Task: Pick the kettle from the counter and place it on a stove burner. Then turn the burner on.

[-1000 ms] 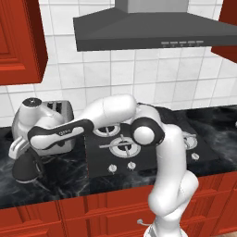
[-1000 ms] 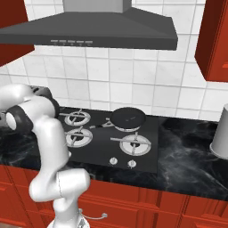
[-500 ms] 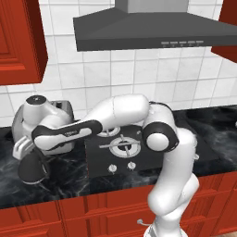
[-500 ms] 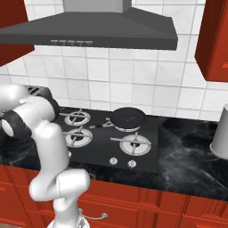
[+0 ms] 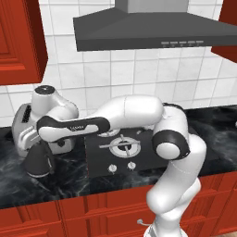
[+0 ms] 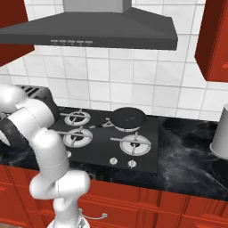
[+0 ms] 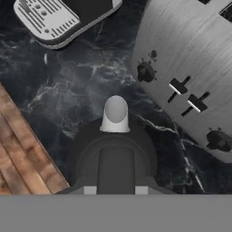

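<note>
The small dark grey kettle (image 5: 39, 162) sits low over the black counter (image 5: 69, 178), in front of the toaster and left of the stove (image 5: 99, 157). My gripper (image 5: 44, 147) reaches down onto it from above, shut on its arched handle. In the hand view the kettle (image 7: 113, 145) is right under the gripper (image 7: 115, 190), pale spout pointing away and the handle running between the fingers. I cannot tell whether its base touches the counter. The stove's white knobs (image 5: 121, 166) line its front edge.
A steel toaster (image 5: 23, 132) (image 7: 195, 59) stands close behind the kettle. A flat dark pan (image 6: 128, 118) occupies the stove's back right burner. A grey canister (image 6: 221, 133) stands at the far right. A grey slotted appliance (image 7: 59, 18) lies on the counter, and the wood floor (image 7: 22, 154) shows past the counter edge.
The hand and the kettle have shifted together to the right, toward the stove, and the arm's elbow has swung right. The camera has not moved.
</note>
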Robot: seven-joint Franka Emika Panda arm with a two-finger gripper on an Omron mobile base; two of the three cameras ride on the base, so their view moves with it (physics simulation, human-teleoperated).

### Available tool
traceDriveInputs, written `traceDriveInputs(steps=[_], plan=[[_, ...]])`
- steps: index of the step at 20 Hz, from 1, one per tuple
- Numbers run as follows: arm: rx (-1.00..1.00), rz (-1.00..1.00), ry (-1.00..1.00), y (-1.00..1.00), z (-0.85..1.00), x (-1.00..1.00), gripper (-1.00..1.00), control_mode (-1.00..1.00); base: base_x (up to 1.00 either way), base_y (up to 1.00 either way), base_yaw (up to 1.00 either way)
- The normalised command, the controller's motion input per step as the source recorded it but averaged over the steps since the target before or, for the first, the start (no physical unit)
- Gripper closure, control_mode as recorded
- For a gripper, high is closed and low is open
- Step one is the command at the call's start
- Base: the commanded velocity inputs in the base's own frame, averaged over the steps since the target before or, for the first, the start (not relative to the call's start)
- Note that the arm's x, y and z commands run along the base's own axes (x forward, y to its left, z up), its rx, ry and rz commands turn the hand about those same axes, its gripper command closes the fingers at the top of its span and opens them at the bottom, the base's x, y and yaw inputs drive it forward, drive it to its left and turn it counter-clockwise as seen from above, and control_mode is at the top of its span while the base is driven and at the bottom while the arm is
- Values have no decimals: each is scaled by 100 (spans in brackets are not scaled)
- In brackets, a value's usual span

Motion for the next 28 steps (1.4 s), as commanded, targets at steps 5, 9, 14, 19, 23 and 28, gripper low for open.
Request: traceDriveInputs(steps=[5,9,14,19,23,28], plan=[[1,-20,15,-27,33,0,100,-100,0,0,0],[1,-26,22,-42,28,4,100,-100,0,0,0],[0,-28,22,-44,20,8,100,-100,0,0,0],[0,-27,16,-41,3,13,100,-100,0,0,0],[0,-27,6,-28,0,12,100,-100,0,0,0],[0,-23,0,-18,0,0,100,-100,0,0,0]])
